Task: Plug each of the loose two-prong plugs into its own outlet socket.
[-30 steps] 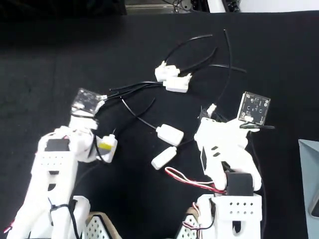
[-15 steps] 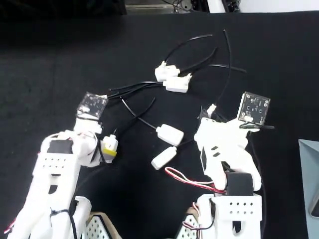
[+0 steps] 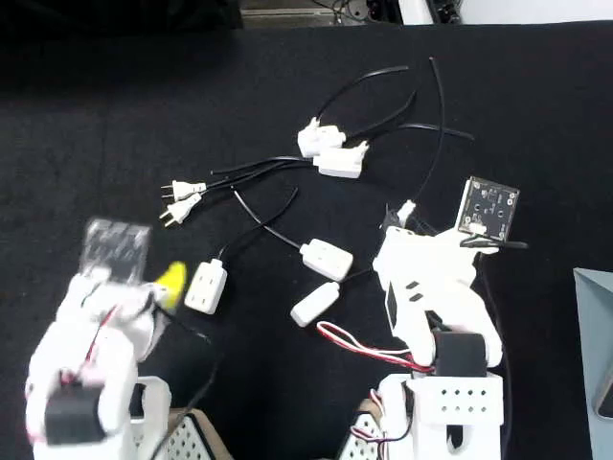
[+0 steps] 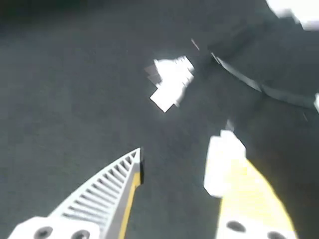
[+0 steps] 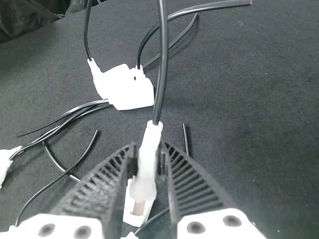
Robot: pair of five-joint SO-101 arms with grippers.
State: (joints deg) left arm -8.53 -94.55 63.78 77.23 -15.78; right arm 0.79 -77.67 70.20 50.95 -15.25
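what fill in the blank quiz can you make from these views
1. The right gripper is shut on a white connector with a ___ cord.
2. The left gripper is ___, holding nothing.
3. Side by side, ___ plugs show bare prongs.
Missing words: black; open; two.

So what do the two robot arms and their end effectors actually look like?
The left arm and right arm are white plastic with black motor blocks; red and white wires run by the right one's base. The left end effector has a white ribbed finger and a yellow one; the right end effector has dark ribbed fingers on white mounts.
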